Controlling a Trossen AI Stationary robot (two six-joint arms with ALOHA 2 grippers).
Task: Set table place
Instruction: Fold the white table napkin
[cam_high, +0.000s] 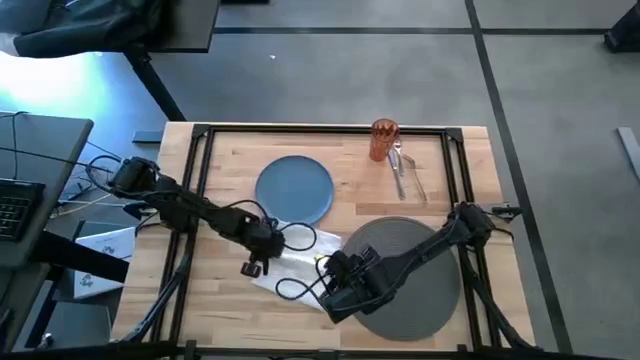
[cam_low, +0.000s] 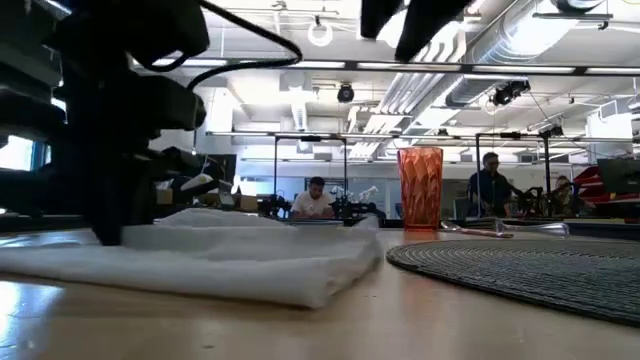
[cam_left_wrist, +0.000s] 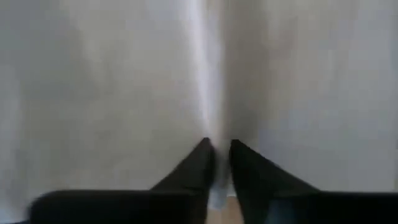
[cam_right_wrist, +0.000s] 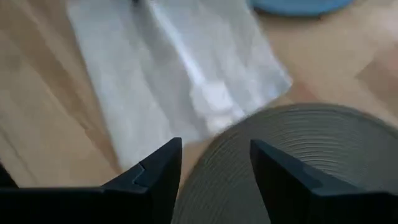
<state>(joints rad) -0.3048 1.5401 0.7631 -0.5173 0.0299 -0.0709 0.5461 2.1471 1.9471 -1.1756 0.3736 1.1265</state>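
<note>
White cloth, the napkin (cam_high: 290, 262), lies near the table's (cam_high: 230, 310) front edge, touching the grey mat (cam_high: 425, 290). The left gripper (cam_left_wrist: 217, 165) pinches a fold of it. The right gripper (cam_right_wrist: 214, 165), fingers spread, hovers over the mat's edge.

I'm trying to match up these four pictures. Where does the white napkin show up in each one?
High view: the white napkin lies low in the middle, between both arms.
Low view: it spreads across the left foreground.
Left wrist view: it fills nearly the whole picture.
Right wrist view: it covers the upper middle.
Shared landmark: the grey mat, beside the napkin in the high, low and right wrist views.
</note>
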